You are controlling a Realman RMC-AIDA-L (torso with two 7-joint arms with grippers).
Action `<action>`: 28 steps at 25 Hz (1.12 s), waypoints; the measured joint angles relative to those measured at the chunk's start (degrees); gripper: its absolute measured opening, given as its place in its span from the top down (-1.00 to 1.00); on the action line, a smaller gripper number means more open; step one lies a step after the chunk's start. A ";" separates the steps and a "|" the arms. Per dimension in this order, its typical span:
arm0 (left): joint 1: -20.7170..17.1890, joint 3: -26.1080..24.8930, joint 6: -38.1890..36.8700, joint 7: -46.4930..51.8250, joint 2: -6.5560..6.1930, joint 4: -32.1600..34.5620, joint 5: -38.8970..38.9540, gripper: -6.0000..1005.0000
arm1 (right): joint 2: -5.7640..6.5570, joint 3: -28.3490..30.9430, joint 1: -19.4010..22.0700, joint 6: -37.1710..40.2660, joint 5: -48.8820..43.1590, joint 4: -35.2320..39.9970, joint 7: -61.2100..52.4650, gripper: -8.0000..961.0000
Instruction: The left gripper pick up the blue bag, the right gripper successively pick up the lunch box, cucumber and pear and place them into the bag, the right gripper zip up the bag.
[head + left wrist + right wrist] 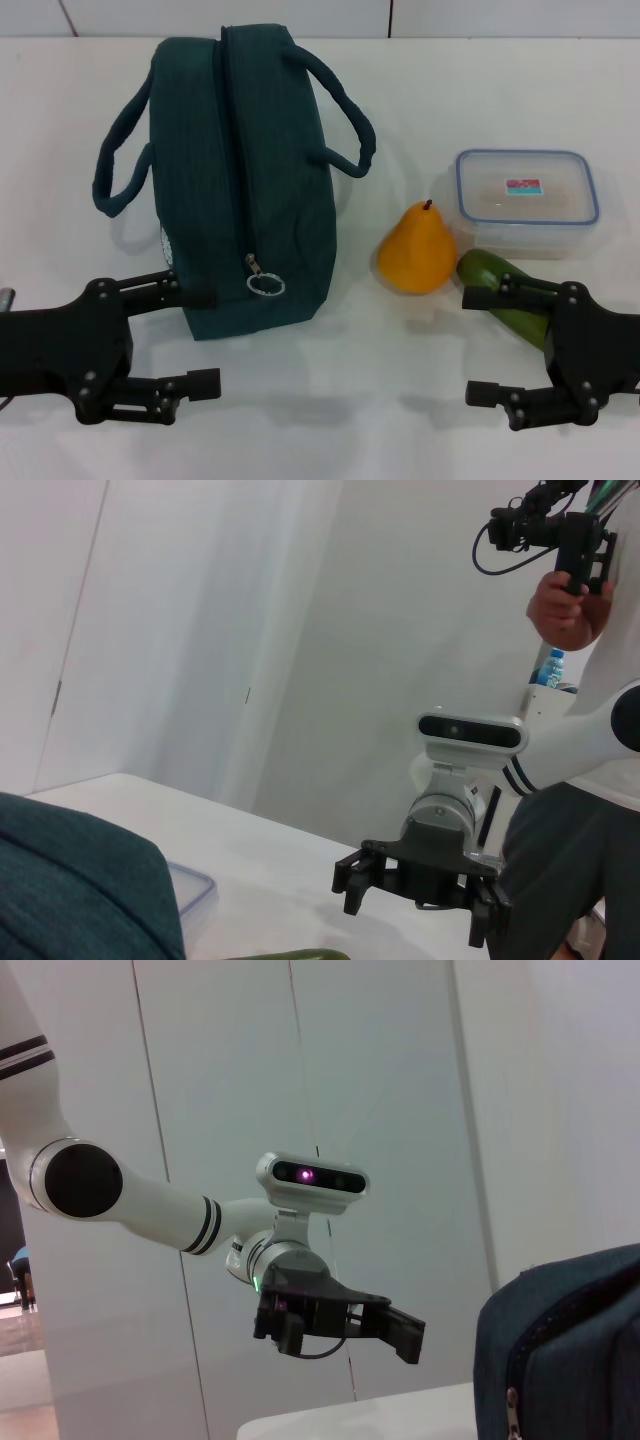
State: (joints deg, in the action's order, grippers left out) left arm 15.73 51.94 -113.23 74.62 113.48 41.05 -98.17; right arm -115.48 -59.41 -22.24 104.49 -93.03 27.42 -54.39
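A white counter (420, 100) carries everything. The bag (245, 180), zipped and standing upright at the left, is not yet lifted, its zip pull (264, 284) facing the robot. To the far right sits the lunch box (527, 200); the pear (416, 250) stands between, with the cucumber (505, 295) just near of the box. Left claw (190, 335) and right claw (490, 345) wait at the near edge, jaws spread, holding nothing, seemingly poised to begin.
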 joint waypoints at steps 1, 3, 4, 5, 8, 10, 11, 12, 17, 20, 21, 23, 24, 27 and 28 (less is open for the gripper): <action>0.00 0.00 0.01 0.00 0.00 0.00 0.00 -0.77 | 0.00 0.00 -0.01 0.00 0.00 0.00 0.00 -0.82; 0.00 0.00 0.02 0.00 0.00 0.00 0.00 -0.77 | 0.00 0.00 -0.05 0.00 0.01 0.00 0.00 -0.82; 0.01 0.00 0.03 0.00 0.00 0.00 0.00 -0.77 | 0.00 0.00 -0.07 0.00 0.01 0.00 0.00 -0.82; 0.02 0.00 0.03 0.00 0.00 0.00 0.00 -0.77 | 0.00 0.00 -0.07 0.00 0.02 0.00 -0.01 -0.82; 0.09 0.00 0.07 0.00 0.01 0.00 0.00 -0.77 | 0.00 0.00 -0.08 0.00 0.04 0.00 -0.01 -0.82; 0.09 0.00 0.11 0.00 0.03 0.00 0.00 -0.77 | 0.00 0.00 -0.09 0.00 0.09 0.00 -0.01 -0.82; 0.09 0.00 0.11 0.00 0.03 0.00 0.00 -0.77 | -0.01 0.00 -0.09 0.00 0.11 0.00 -0.01 -0.82; 0.09 0.00 0.11 0.00 0.04 0.02 0.00 -0.77 | 0.00 0.00 -0.09 0.00 0.11 0.00 -0.01 -0.82; 0.09 -0.02 0.06 0.00 0.07 0.60 0.18 -0.76 | 0.00 0.06 -0.09 0.16 0.27 0.21 -0.01 -0.82; 0.12 -0.08 0.00 0.00 0.07 0.84 0.23 -0.75 | -0.01 0.35 -0.09 0.55 0.33 0.49 -0.01 -0.82; 0.17 -0.09 -0.01 0.00 0.07 0.86 0.24 -0.74 | 0.00 0.43 -0.09 0.57 0.35 0.53 -0.01 -0.82; 0.37 -0.09 -0.02 0.00 0.08 0.87 0.25 -0.73 | -0.01 0.46 -0.09 0.59 0.68 0.54 -0.01 -0.82; 0.49 -0.11 -0.03 0.00 0.08 0.88 0.26 -0.73 | 0.00 0.44 -0.08 0.59 0.88 0.53 -0.01 -0.82; 0.72 -0.70 -0.05 0.00 0.06 0.88 0.78 -0.72 | -0.01 0.39 -0.06 0.62 1.36 0.51 -0.01 -0.82; 0.81 -1.12 -0.06 0.00 0.01 0.88 1.35 -0.71 | 0.00 0.44 -0.06 0.65 1.69 0.52 -0.01 -0.82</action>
State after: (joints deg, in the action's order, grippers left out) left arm 16.54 50.82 -113.29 74.62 113.49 41.93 -96.82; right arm -115.48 -58.97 -22.30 105.14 -91.34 27.94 -54.40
